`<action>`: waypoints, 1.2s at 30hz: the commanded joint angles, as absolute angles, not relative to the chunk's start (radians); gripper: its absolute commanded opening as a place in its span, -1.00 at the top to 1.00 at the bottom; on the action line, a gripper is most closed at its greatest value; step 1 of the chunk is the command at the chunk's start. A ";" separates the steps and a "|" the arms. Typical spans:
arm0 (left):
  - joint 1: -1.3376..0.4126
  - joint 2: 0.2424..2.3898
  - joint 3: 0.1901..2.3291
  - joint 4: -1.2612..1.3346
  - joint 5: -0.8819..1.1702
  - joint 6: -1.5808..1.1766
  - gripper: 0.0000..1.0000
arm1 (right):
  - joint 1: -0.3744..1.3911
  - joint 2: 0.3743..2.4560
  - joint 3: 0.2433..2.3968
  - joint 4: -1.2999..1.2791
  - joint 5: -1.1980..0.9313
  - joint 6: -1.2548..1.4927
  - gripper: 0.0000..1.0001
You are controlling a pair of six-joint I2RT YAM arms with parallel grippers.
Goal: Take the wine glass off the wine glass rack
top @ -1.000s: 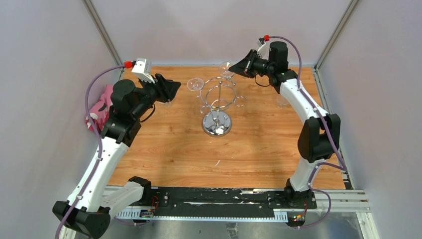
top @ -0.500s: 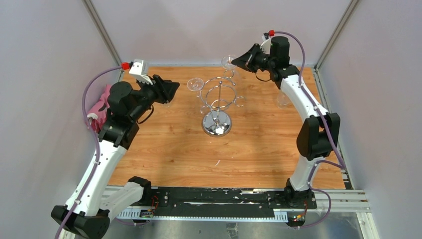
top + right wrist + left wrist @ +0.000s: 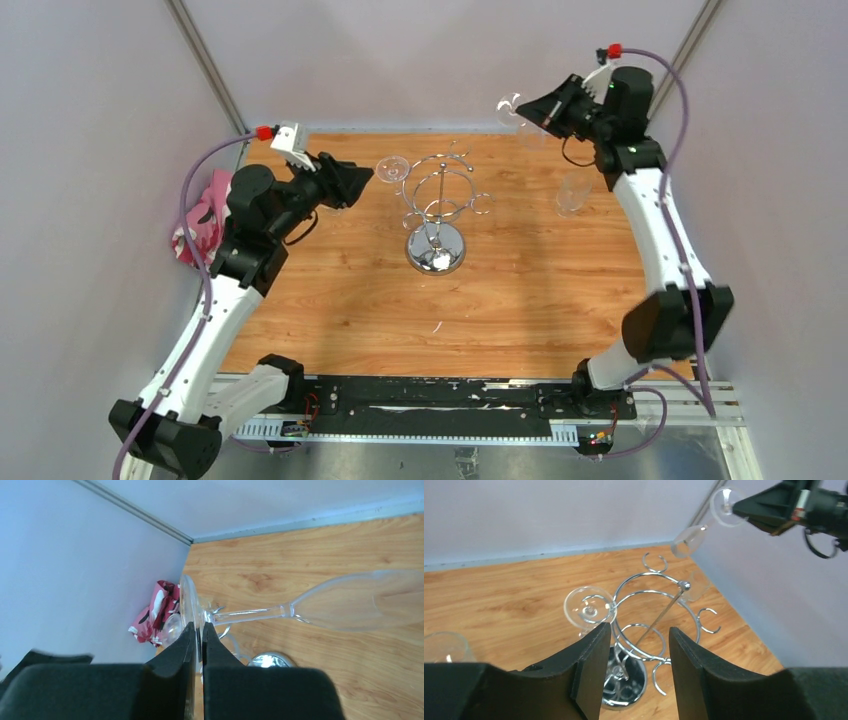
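Slippage threatens: right claw [image 3: 199, 630] pinches the glass [image 3: 340, 600] by its foot only, aloft, well clear of the rack [image 3: 437, 200]; it could pivot out. Left claw [image 3: 638, 630], spread, faces a second glass [image 3: 589, 607] hanging there.

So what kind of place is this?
Probably a robot test cell, not a kitchen: two arms bolted at the edge of a wooden table, plain panel walls closing it in, and a chrome wine glass rack as the prop.

wine glass rack [image 3: 437, 215] on table [image 3: 330, 300] centre | wine glass [image 3: 320, 609] behind-right of it | cloth [image 3: 200, 215] far left
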State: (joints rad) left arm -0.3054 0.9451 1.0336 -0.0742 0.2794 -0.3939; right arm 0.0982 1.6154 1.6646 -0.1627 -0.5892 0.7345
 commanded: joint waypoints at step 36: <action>-0.299 1.558 1.232 1.580 0.834 -1.499 -0.28 | 0.207 1.093 1.262 1.261 -0.884 1.735 1.00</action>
